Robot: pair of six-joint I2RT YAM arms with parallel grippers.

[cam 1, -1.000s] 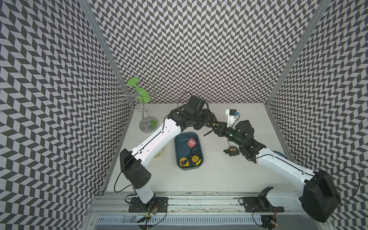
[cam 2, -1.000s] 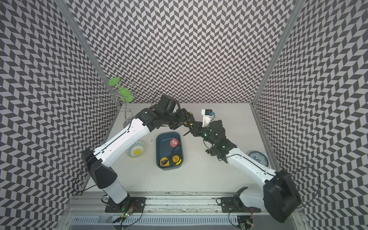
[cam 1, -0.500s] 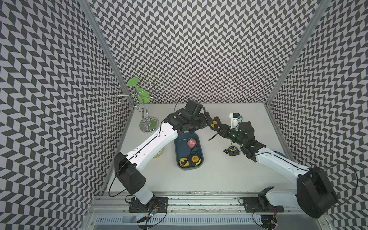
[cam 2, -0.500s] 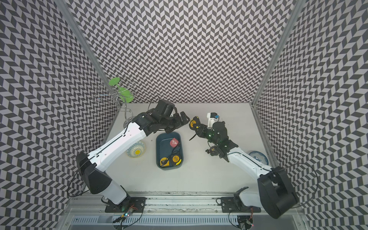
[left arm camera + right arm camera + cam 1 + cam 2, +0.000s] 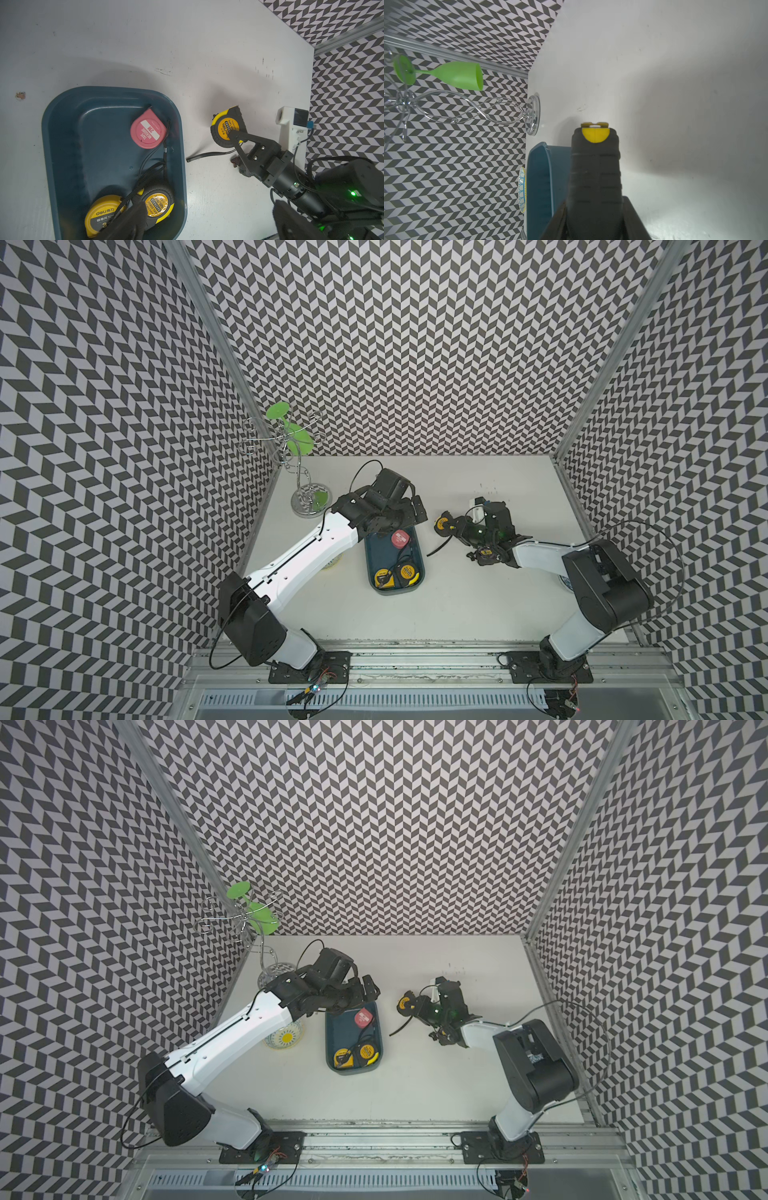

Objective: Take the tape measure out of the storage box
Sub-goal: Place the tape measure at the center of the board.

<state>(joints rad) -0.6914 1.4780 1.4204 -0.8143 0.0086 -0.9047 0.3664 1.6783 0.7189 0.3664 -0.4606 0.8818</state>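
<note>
The right fingers (image 5: 239, 135) are clamping a black-and-yellow tape measure (image 5: 226, 128) by its two flat faces. They are holding it outside the storage box (image 5: 93, 145), near the box's long side and raised off the desk (image 5: 457, 605). Its black strap (image 5: 207, 154) is hanging below it, with the loose end pointing toward the box. The left fingers (image 5: 128, 220) are standing spread wide with nothing between them. They are hovering over the far end of the box and covering that rim in both top views.

Inside the box, a pink round tape measure (image 5: 148, 131) is lying toward the far end. A yellow tape measure (image 5: 104, 214) and a darker yellow-labelled tape measure (image 5: 159, 204) are sitting side by side at the near end. Their black cords are crossing each other and running up to the pink one.

A white device (image 5: 291, 124) is mounted on the right wrist. A small black-and-yellow thing (image 5: 484, 553), possibly another tape measure, is lying under the right forearm. A patterned dish (image 5: 284, 1038) is sitting beside the box, partly covered by the left arm. In the far left corner, well apart, a wire stand (image 5: 309, 499) is carrying a green goblet (image 5: 454, 74).
</note>
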